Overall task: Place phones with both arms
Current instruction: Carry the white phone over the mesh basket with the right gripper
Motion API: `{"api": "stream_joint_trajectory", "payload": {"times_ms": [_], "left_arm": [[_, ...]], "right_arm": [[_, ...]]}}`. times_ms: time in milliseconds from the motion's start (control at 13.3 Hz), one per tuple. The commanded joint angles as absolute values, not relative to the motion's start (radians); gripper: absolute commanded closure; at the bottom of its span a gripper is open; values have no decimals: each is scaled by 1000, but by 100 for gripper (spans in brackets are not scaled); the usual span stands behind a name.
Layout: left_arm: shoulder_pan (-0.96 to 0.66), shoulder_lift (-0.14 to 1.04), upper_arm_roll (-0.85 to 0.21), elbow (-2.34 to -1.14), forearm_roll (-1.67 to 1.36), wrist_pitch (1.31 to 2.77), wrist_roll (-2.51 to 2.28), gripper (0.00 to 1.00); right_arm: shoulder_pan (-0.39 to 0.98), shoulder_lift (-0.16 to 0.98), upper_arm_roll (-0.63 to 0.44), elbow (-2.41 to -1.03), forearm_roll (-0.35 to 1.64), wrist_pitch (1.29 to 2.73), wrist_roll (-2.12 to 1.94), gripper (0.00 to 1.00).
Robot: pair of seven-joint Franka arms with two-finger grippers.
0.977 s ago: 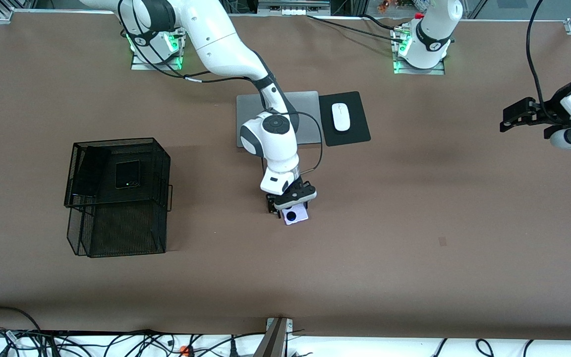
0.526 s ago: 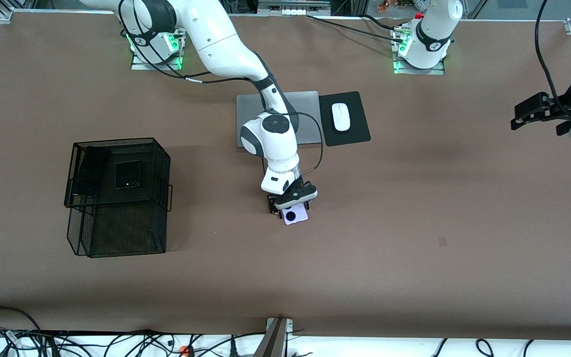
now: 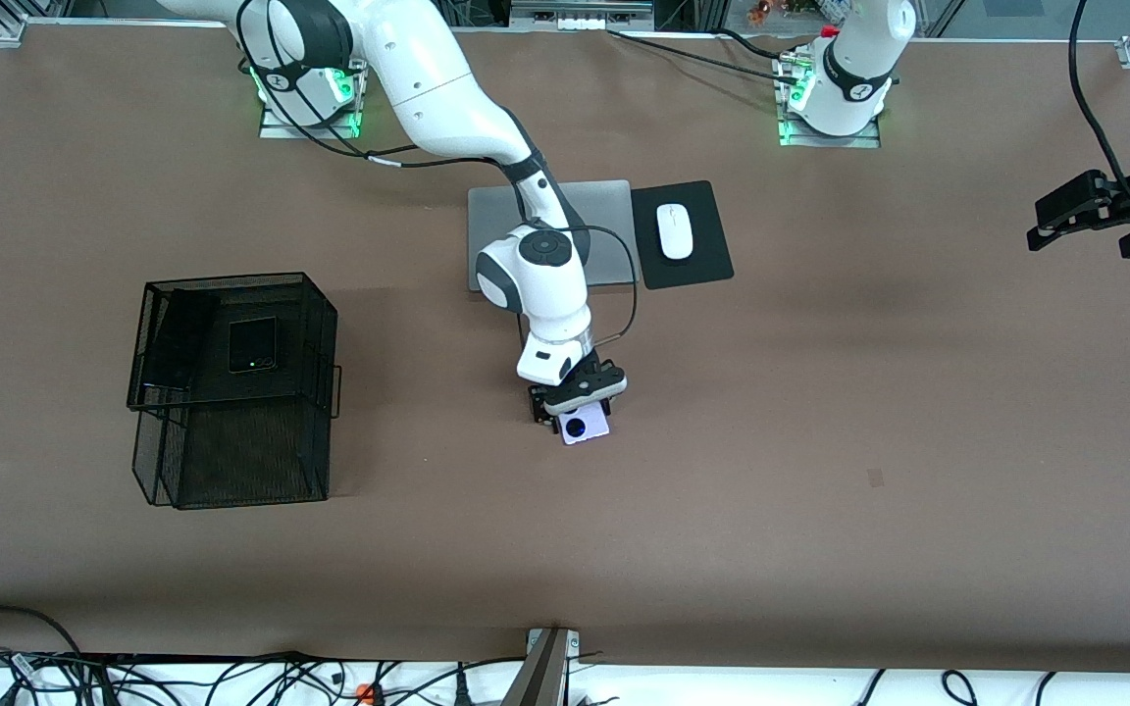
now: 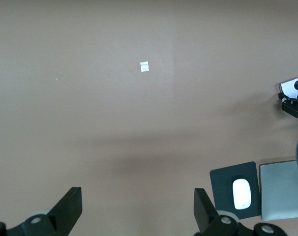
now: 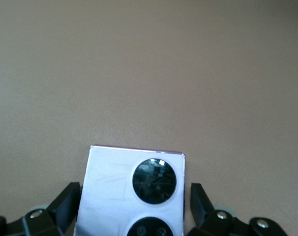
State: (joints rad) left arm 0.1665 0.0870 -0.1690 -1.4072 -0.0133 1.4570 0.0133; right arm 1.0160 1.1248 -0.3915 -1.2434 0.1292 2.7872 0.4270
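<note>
One lilac-white phone (image 3: 585,427) with two black circles lies flat on the brown table (image 3: 820,441), about midway along it and nearer the front camera than the silver laptop (image 3: 604,211). The right gripper (image 3: 573,412) is down at this phone, a finger on each side of it with a small gap showing at both edges in the right wrist view, so the fingers (image 5: 65,201) straddle the phone (image 5: 132,191) without clamping it. Toward the right arm's end of the table stands a black wire-mesh basket (image 3: 310,392); a small squarish black phone (image 3: 252,344) lies inside it, with a long black phone (image 3: 179,338) just beside that one. Beside the laptop, a white computer mouse (image 3: 674,230) sits on a black mouse pad (image 3: 702,260). The left gripper (image 3: 1080,211) hangs open and empty over the left arm's end of the table, well apart from the phones.
</note>
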Motion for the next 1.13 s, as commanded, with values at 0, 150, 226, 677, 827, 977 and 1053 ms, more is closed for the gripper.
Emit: {"api": "stream_joint_trajectory", "payload": {"times_ms": [0, 150, 226, 677, 827, 977, 1053], "left_arm": [[176, 87, -176, -1405, -3, 1465, -9, 0], [176, 87, -178, -1405, -3, 1457, -23, 0], [176, 86, -182, -1408, -3, 1453, -38, 0], [121, 87, -175, -1416, 57, 1448, -31, 0], [118, 86, -175, -1416, 61, 1448, -26, 0], [118, 81, -175, -1417, 61, 1444, -6, 0], [118, 80, -172, -1417, 61, 1440, 23, 0]], "right_arm": [[1017, 1137, -406, -1223, 120, 2806, 440, 89], [1012, 1111, -413, -1226, 124, 2795, 439, 100], [1003, 1086, -417, -1238, 132, 2763, 439, 100], [881, 723, -526, -1292, 132, 2256, 401, 100], [829, 637, -593, -1302, 140, 2086, 178, 100], [734, 585, -600, -1324, 169, 1967, -22, 100], [692, 550, -600, -1377, 185, 1970, -70, 100]]}}
